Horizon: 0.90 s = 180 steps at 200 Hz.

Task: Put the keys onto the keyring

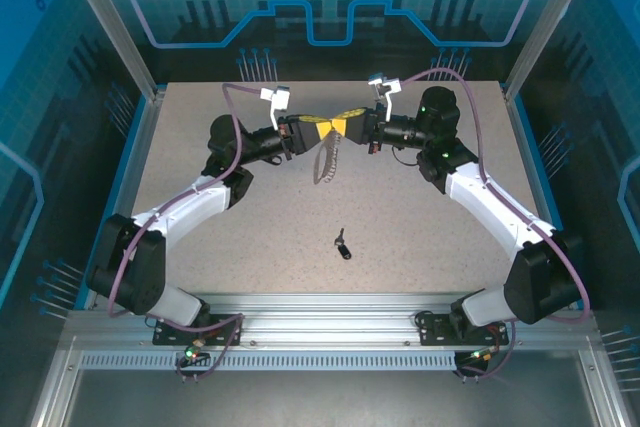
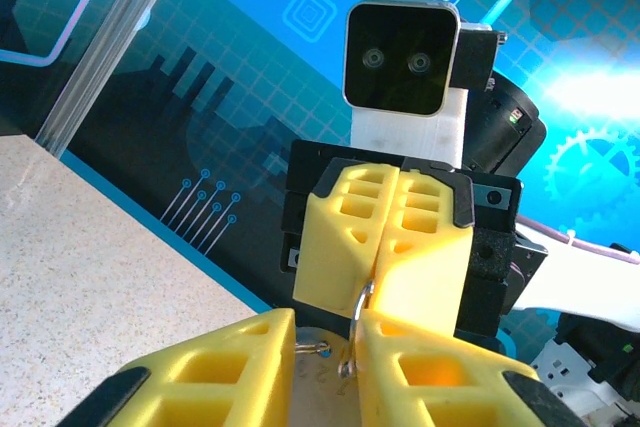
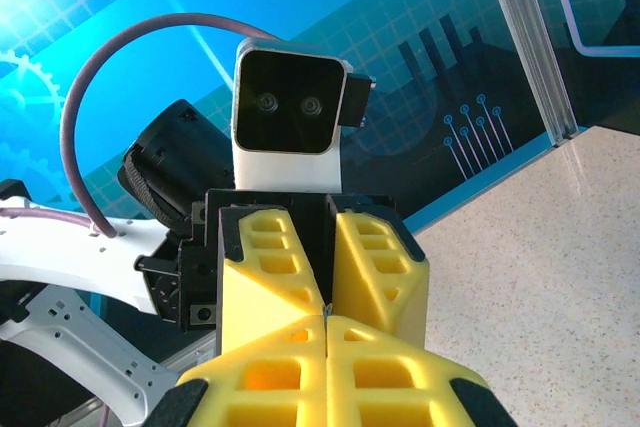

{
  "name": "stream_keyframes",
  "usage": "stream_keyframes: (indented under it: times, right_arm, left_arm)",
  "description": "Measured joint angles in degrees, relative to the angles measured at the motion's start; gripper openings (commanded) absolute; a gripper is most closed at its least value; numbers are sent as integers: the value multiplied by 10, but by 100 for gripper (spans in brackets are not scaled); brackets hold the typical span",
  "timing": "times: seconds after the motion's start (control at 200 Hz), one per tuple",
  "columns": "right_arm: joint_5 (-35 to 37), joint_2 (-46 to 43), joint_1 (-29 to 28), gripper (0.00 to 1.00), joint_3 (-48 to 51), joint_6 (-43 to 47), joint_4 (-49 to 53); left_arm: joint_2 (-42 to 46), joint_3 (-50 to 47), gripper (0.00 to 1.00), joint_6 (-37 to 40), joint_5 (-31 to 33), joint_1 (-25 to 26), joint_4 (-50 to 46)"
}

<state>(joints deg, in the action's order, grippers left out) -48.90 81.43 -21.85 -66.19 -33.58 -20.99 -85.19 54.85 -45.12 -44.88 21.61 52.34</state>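
Observation:
The tiny black-headed key (image 1: 343, 244) lies alone on the table, near the front middle, well short of both grippers. High over the table's far middle, my left gripper (image 1: 318, 130) and right gripper (image 1: 342, 127) meet tip to tip. The keyring's silvery fringe (image 1: 325, 162) dangles from that meeting point; its thin wire ring is held between the yellow fingers. In the left wrist view my right gripper (image 2: 372, 285) is shut on a thin silver wire ring (image 2: 357, 332), which runs into the narrow gap of my left gripper (image 2: 325, 352). In the right wrist view my right gripper (image 3: 326, 325) is shut.
The speckled table (image 1: 420, 227) is boxed in by blue transparent walls with aluminium posts (image 1: 110, 17) at the back corners. A metal rail (image 1: 330, 305) runs along the front edge by the arm bases.

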Motion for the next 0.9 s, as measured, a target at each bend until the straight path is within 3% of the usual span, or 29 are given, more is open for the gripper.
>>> stream_keyframes:
  times: [0.31,0.425,0.59,0.645,0.78,0.9]
  right_arm:
    - [5,0,0,0,0,0,0]
    - [9,0,1,0,3,0,0]
    - [13,0,1,0,5,0,-1]
    - [15,0,1,17,6,0,-1]
    - [25,-14,6,45,19,-6,7]
    - [58,-57,26,57,48,-18,40]
  left_arm:
    - [0,2,10,0,0,3,4]
    - [0,2,0,0,0,3,4]
    - [0,2,0,2,0,3,3]
    - [0,1,0,2,2,3,2]
    - [5,-7,0,8,12,5,-2]
    - [21,-24,0,21,23,6,-13]
